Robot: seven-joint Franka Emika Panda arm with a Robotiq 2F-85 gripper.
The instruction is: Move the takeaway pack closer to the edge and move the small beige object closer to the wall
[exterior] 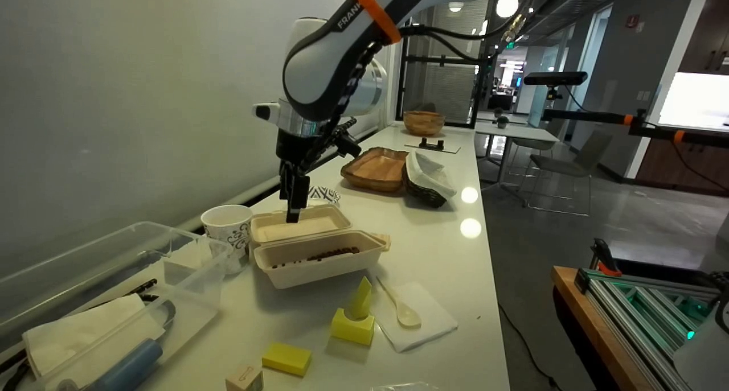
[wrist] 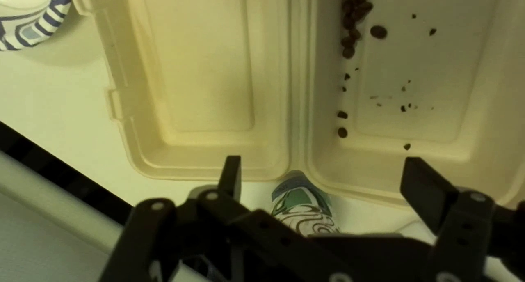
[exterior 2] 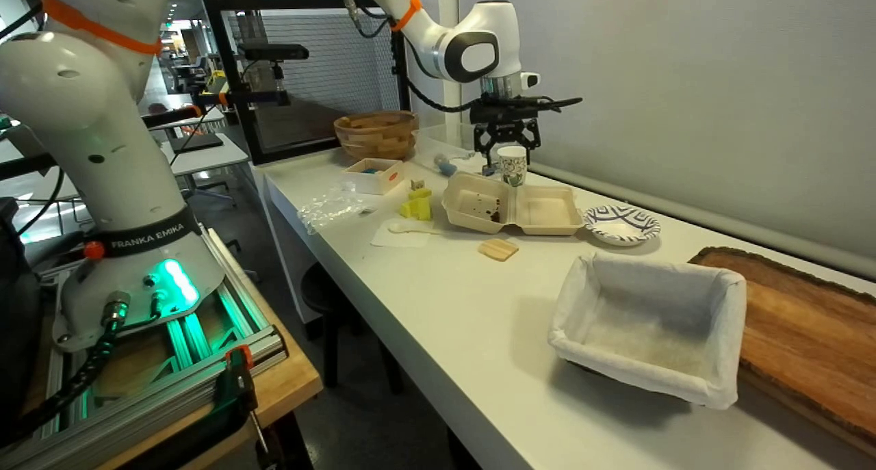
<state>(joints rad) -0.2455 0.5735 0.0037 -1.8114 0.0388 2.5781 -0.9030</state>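
White counter; empty gripper spread wide, near takeaway pack

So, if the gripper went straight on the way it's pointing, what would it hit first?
Probably the open takeaway pack, at its end by the patterned cup; the gripper points down. Depth is unclear, though, and the cup might come first.

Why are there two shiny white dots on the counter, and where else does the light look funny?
In an exterior view, the white dots on the counter are probably lamps reflecting off it; in an exterior view, a soft shadow falls beside the cloth-lined basket; in the wrist view, the takeaway box looks yellowish and the hand very dark.
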